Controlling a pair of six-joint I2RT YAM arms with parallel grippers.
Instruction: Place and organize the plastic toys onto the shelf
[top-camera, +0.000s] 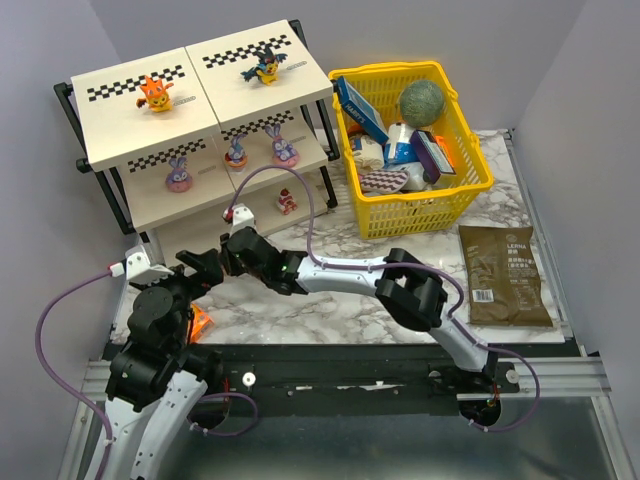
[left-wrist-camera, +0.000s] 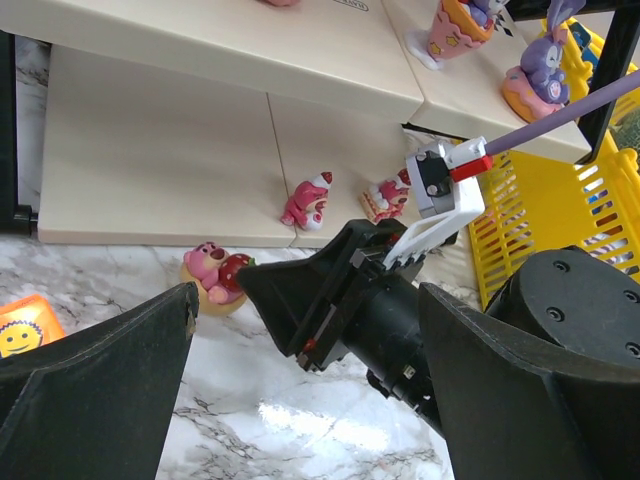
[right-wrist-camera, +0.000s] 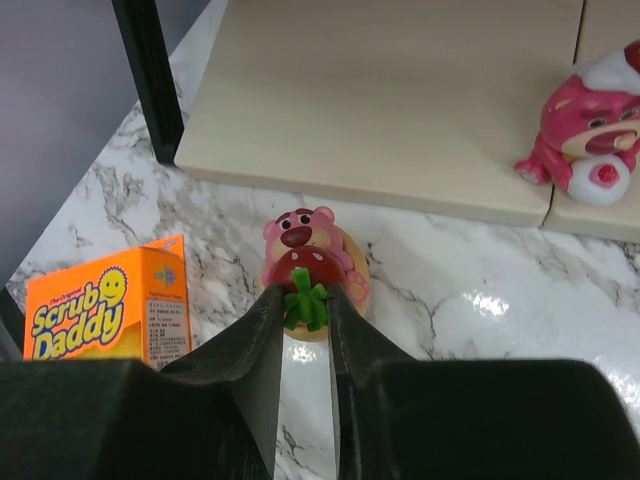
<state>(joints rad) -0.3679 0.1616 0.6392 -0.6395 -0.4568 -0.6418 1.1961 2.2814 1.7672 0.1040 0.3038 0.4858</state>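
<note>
Marble tabletop (top-camera: 330, 300) bears the last pink bear (right-wrist-camera: 305, 262), pinched by your right claw (right-wrist-camera: 304, 300); seven figurines (top-camera: 155, 93) already sit on the shelf (top-camera: 125, 130); left claw (left-wrist-camera: 310, 295) gapes.

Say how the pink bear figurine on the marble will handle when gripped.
The pink bear figurine looks like rigid moulded plastic, so probably stiff and light. Its glossy, rounded strawberry may slip in the right gripper. Its flat base suggests sliding, not rolling.

Arms (top-camera: 340, 275): chunky black joints, whitish links, purple cables (left-wrist-camera: 560, 119) looping off. Left claw (left-wrist-camera: 310, 290) and right claw (right-wrist-camera: 305, 300) have matte black wedge fingers (right-wrist-camera: 250, 365).
</note>
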